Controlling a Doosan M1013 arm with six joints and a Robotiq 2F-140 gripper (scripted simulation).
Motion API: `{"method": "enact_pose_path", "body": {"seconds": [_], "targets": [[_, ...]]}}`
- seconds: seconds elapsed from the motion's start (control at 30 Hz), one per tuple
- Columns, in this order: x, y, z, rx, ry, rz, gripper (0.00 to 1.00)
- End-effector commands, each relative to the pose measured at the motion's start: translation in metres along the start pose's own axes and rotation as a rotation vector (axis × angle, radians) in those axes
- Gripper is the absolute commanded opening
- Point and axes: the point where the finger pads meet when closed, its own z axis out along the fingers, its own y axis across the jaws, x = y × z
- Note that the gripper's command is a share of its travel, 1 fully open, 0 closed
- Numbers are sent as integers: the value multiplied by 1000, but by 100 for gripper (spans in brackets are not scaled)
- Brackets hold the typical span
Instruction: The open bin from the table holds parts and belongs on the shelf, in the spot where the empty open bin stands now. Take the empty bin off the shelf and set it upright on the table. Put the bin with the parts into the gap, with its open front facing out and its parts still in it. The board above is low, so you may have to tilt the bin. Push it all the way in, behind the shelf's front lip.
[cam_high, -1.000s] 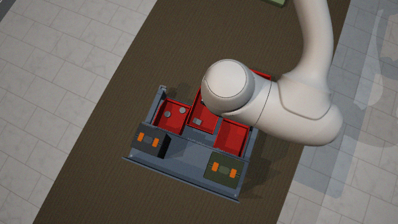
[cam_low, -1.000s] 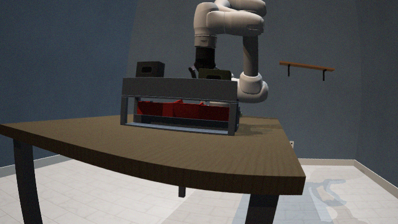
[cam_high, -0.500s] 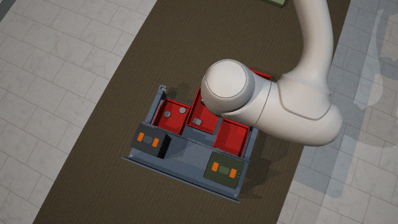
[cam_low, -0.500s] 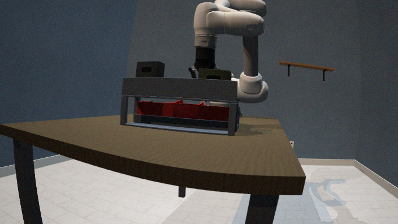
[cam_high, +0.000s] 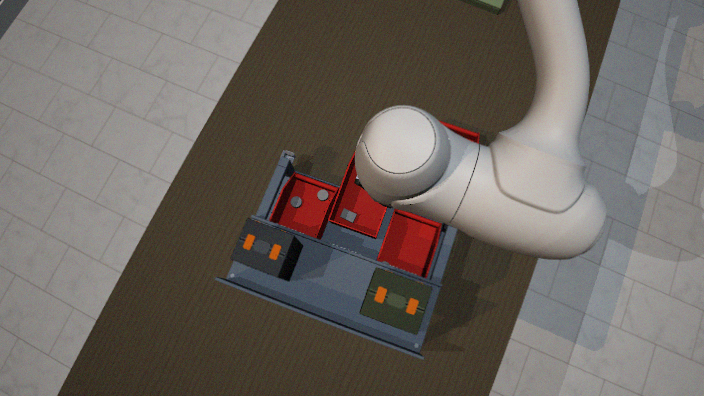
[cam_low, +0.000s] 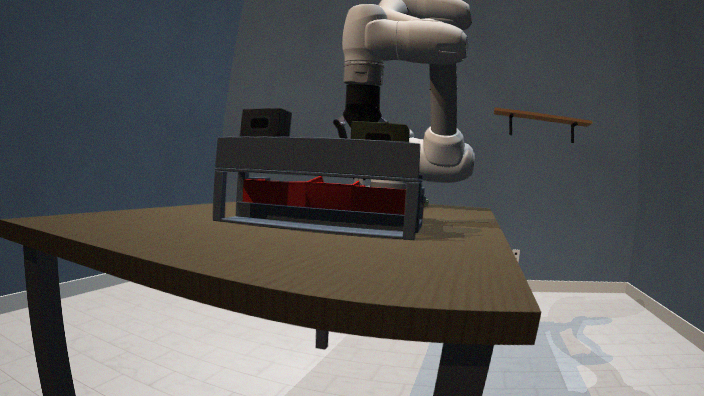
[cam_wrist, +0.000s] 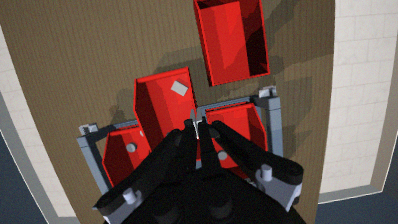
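The red bin with the parts (cam_high: 357, 200) holds a grey block (cam_wrist: 178, 88). It sits tilted in the middle gap of the grey shelf (cam_high: 330, 250), between two other red bins, and part of it sticks out on the arm's side. My gripper (cam_wrist: 197, 114) is shut on this bin's thin side wall, right at the shelf's edge. The empty red bin (cam_wrist: 231, 40) stands upright on the table beyond the shelf; in the top view only its corner (cam_high: 462, 132) shows past the arm. In the side view the bins (cam_low: 325, 195) show under the low board.
The left shelf bin (cam_high: 300, 202) holds two round parts, and the right one (cam_high: 410, 242) holds one. A black box (cam_high: 265, 247) and a green box (cam_high: 396, 300) stand on the shelf's top board. The arm's elbow hides part of the shelf.
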Motion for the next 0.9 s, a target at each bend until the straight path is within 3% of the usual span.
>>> {"method": "enact_pose_path", "body": {"seconds": [0.0, 0.87], "targets": [[-1, 0, 0, 0, -2, 0, 10], [-13, 0, 0, 0, -18, 0, 10]]}}
